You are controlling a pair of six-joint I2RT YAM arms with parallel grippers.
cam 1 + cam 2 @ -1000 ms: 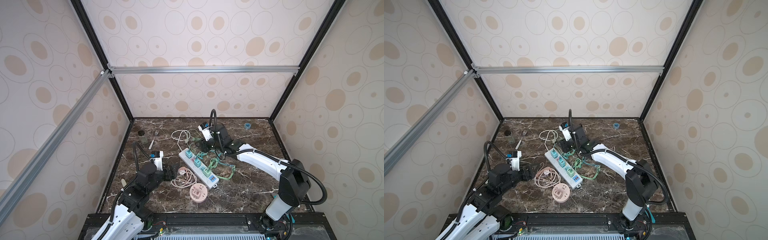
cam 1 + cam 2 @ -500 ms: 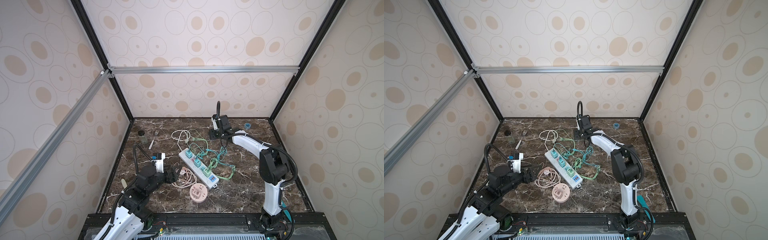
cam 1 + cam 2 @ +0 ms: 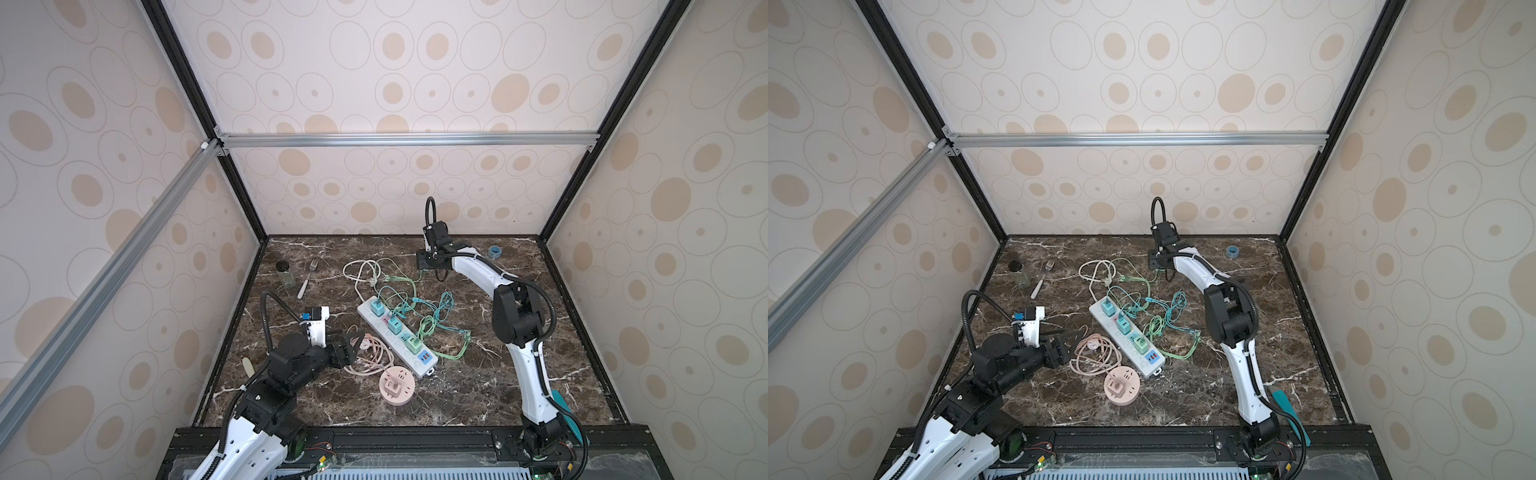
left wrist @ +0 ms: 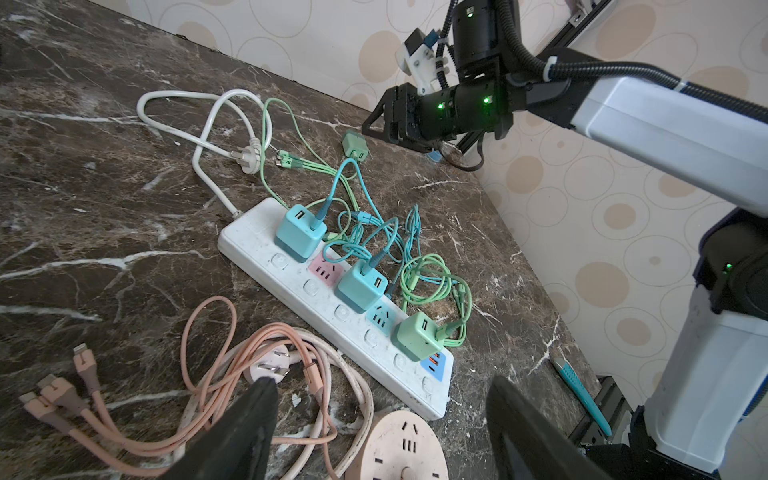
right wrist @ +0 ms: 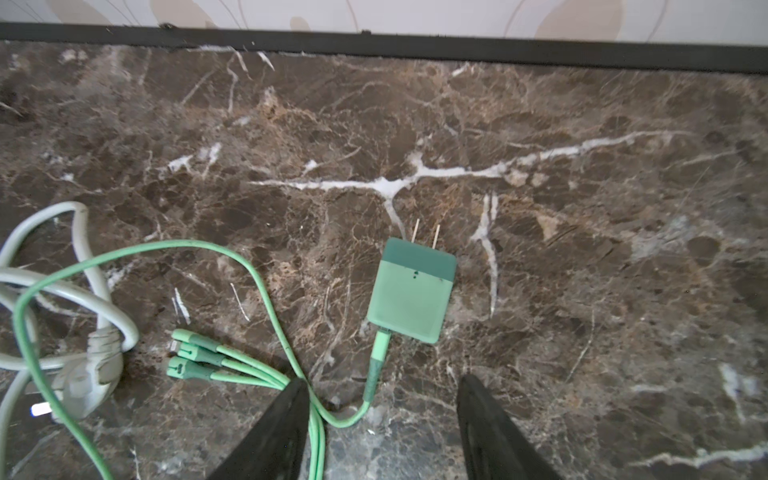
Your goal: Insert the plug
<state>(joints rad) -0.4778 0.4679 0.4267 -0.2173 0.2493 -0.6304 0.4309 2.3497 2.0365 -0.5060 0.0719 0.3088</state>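
Right gripper (image 5: pixel 382 380) hangs with jaws parted and empty over the cable end of the green plug (image 5: pixel 409 291), which lies flat on the marble table (image 5: pixel 582 208) near the back wall (image 5: pixel 374 12), long axis running straight ahead of the jaws (prongs (image 5: pixel 424 237) toward the wall). Left gripper (image 3: pixel 352 343), also spread empty, sits well apart by the power strip (image 3: pixel 397 338).

a metal fork with a white handle (image 3: pixel 306 277) lies near the far left corner of the dark brown marble tabletop (image 3: pixel 478 395), just beside a small clear glass jar (image 3: pixel 288 279) and a round black lid (image 3: pixel 282 265). a blue roll of tape (image 3: pixel 494 251) sits near the back right corner. a teal utility knife (image 4: pixel 579 394) lies at the near right edge.
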